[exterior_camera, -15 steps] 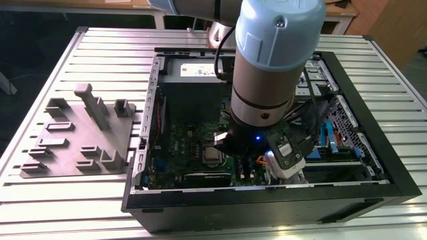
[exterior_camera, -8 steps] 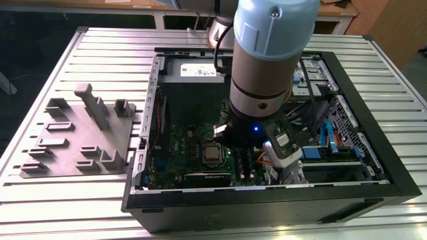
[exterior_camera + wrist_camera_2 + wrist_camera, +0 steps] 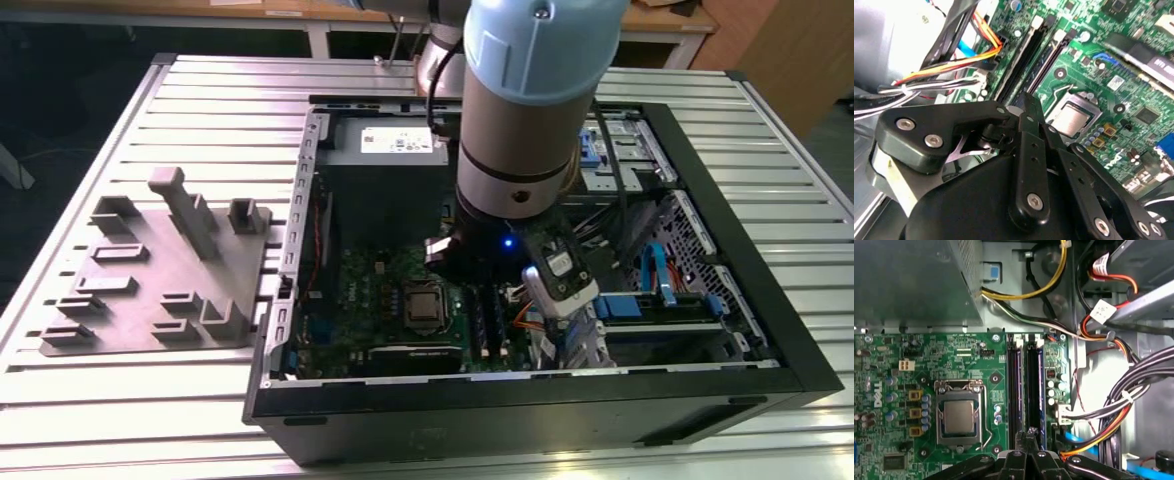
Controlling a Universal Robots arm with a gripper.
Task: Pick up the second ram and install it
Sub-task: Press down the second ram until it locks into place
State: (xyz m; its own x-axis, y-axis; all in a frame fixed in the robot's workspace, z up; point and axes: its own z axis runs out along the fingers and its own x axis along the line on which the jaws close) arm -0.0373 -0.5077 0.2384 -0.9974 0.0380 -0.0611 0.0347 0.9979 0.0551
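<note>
- First wrist view is showing the pincer (image 3: 1027, 432) with its black fingers drawn tight together, no gap showing between the tips; in the second wrist view the pincer (image 3: 1026, 102) is looking the same.
- Right under the tips, the second ram (image 3: 1033, 390) is appearing as a long dark stick lying in a memory slot and running away from the pincer; I cannot tell how deeply it is sitting or whether the tips are touching it.
- Just beside that stick, a neighbouring memory slot (image 3: 1013, 390) is running parallel to it.
- Near the pincer, on the neighbouring slot's side, the metal-capped processor socket (image 3: 959, 417) is lying flat on the green motherboard (image 3: 884, 440).
- On the pincer's other side, a bundle of black, orange and red cables (image 3: 1124, 405) is crossing the case floor.
- Beyond the slots' far ends, the grey power supply (image 3: 914, 280) is sitting against the case wall.
- In the exterior view, the arm (image 3: 534, 100) is reaching down into the open computer case (image 3: 787, 330).
- Well apart from the pincer, outside the case, a grey fixture plate (image 3: 154, 270) is resting on the slatted table (image 3: 80, 120).
</note>
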